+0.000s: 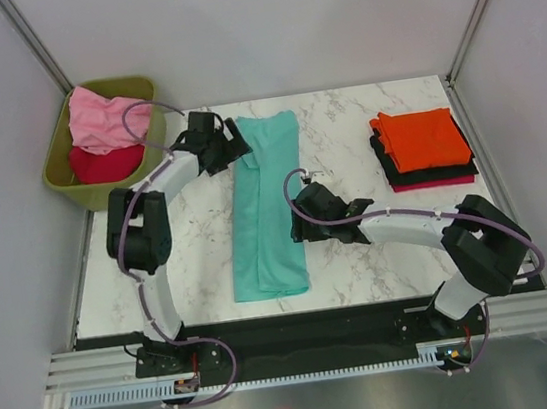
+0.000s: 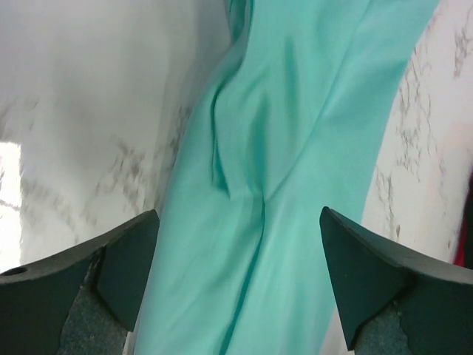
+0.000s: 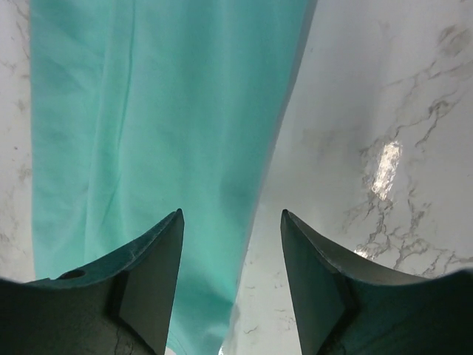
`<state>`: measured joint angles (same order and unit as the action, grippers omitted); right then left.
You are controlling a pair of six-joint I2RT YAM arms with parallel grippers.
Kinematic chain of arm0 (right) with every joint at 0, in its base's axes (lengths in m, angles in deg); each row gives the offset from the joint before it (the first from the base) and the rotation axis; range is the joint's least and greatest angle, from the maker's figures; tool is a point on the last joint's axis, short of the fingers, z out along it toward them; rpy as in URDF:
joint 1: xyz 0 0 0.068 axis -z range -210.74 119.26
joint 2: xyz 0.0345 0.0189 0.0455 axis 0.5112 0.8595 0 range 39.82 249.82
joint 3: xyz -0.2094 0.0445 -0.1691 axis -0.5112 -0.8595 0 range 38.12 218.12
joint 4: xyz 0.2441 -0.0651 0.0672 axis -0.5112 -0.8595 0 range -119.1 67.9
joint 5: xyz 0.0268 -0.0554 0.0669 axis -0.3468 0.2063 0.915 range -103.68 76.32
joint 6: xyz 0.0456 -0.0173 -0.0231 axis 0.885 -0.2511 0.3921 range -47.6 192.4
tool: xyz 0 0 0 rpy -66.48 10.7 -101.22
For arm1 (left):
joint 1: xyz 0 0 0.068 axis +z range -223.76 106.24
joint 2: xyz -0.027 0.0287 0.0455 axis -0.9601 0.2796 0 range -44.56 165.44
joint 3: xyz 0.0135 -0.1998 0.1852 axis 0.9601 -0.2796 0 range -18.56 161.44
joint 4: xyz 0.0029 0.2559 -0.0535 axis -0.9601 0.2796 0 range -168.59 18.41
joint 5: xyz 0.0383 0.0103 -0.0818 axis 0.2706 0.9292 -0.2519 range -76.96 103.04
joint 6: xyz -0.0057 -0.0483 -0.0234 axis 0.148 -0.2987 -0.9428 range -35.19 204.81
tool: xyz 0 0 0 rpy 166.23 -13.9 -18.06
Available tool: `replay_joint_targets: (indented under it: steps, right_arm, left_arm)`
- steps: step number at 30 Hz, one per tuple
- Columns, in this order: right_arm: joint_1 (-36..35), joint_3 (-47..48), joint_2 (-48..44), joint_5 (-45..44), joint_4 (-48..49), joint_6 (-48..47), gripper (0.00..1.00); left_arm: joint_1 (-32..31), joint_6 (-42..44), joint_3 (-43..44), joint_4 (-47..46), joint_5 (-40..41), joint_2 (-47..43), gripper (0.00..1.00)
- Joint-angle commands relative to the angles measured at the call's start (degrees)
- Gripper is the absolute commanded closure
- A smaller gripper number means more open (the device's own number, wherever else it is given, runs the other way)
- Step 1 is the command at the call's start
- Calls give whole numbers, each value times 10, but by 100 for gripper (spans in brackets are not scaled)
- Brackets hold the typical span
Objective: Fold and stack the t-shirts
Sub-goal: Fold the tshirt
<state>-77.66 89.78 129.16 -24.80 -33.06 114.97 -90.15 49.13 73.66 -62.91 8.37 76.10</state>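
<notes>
A teal t-shirt (image 1: 269, 205) lies folded into a long narrow strip down the middle of the marble table. My left gripper (image 1: 236, 152) is open over its far left edge; in the left wrist view the teal cloth (image 2: 295, 185) fills the gap between the fingers (image 2: 126, 266). My right gripper (image 1: 301, 223) is open at the strip's right edge near its middle; in the right wrist view the teal cloth (image 3: 162, 126) ends between the fingers (image 3: 151, 274). A stack with an orange shirt (image 1: 424, 137) on black and crimson ones sits at the far right.
An olive-green bin (image 1: 62, 172) stands off the table's far left corner, holding a pink shirt (image 1: 101, 118) and a crimson shirt (image 1: 107, 164). Grey walls close in the left, back and right. The arm bases (image 1: 302, 342) sit at the near edge.
</notes>
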Motion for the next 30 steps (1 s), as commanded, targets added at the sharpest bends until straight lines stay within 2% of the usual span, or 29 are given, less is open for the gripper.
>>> replay_joint_targets:
  steps: [1,6,10,14,22,25,27,29,30]
  right_arm:
    - [-2,-31,14,44,78,-20,37]
    - [16,3,67,45,67,-36,37]
    - [59,26,97,50,67,-42,29]
    - [109,69,149,81,81,-61,30]
    - [202,198,267,138,83,-60,37]
    - [225,266,339,159,71,-55,43]
    - [240,308,364,171,67,-51,53]
    - [244,333,398,180,64,-51,55]
    - [247,363,412,184,58,-51,60]
  left_arm:
    - [-4,-33,-120,-22,-3,-139,3]
    - [-20,-64,-328,-38,6,-314,8]
    - [-43,-70,-452,-54,38,-425,8]
    - [-44,-69,-566,-100,29,-498,8]
    - [-45,-47,-608,-143,0,-544,11]
    - [-45,-50,-621,-155,-17,-543,11]
    - [-45,-47,-617,-154,-22,-540,12]
    - [-45,-47,-618,-155,-21,-540,12]
    - [-45,-49,-618,-155,-23,-541,12]
